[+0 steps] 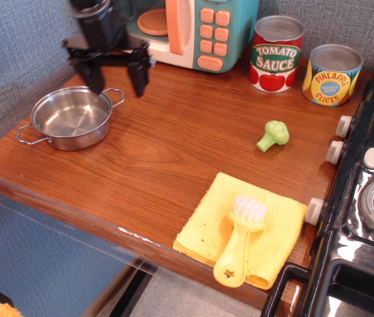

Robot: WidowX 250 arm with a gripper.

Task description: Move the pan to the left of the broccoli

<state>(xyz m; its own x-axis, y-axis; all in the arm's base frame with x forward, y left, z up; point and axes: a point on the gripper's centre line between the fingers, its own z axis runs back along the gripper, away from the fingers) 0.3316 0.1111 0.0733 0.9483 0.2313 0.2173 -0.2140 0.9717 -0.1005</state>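
Note:
The pan (70,119) is a shallow shiny steel pot with two wire loop handles, standing on the wooden counter at the far left. The broccoli (273,135) is a small green toy floret lying at the right of the counter, far from the pan. My black gripper (116,78) hangs open just above the pan's far right rim, one finger over the rim and the other to the right of the handle. It holds nothing.
A toy microwave (193,30) stands at the back. A tomato sauce can (277,54) and a pineapple can (332,74) stand at the back right. A yellow cloth (240,228) with a yellow brush (241,238) lies at the front. A black stove (372,191) borders the right.

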